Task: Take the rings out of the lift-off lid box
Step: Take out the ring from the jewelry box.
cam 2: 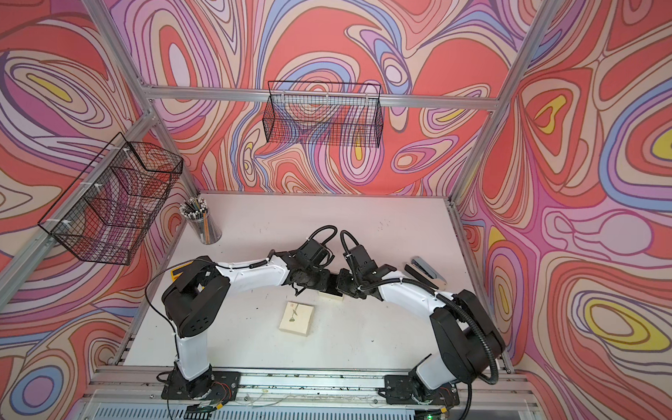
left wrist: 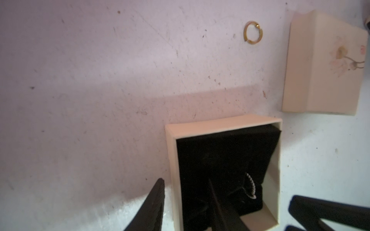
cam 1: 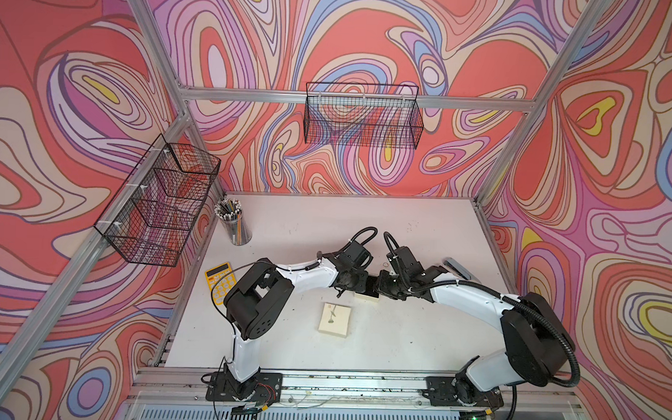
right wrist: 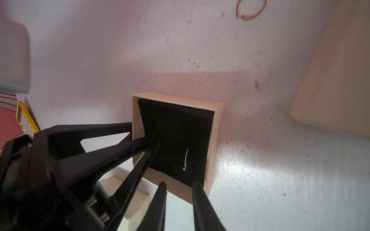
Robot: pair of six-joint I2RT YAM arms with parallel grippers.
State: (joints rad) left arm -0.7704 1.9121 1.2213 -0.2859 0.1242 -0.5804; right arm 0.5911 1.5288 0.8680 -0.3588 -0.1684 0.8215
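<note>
Swirl-patterned walls close round a scuffed white tabletop (cam 1: 422, 229), where both arms meet over the open box base (left wrist: 220, 122) at mid-table. Its lid (cam 1: 334, 319), marked with a flower, lies apart from it, nearer and to the left. A plain ring (left wrist: 253, 32), a thin band that looks yellowish in the wrist views, lies flat on the bare table just far of the base, so it is already out. A beaded ring (right wrist: 186, 159) stands on edge in the black insert (left wrist: 210, 152), with only its upper arc showing.

The left gripper (left wrist: 185, 180) has its jaws apart, astride the base's left wall, one finger outside and one over the insert. I cannot see it pinching the card. The right gripper (right wrist: 179, 183) comes in from the base's right side. Its jaws are apart with nothing between them, and they line up with the beaded ring.

That ring is probably stiff, very light and slippery, and so small that it could twist or spring out of a loose pinch. The best hold looks to be across the flat faces of the exposed arc, low against the insert, with a straight lift. The insert looks soft and should yield. The base is light card and may rise with the ring unless it is steadied.
</note>
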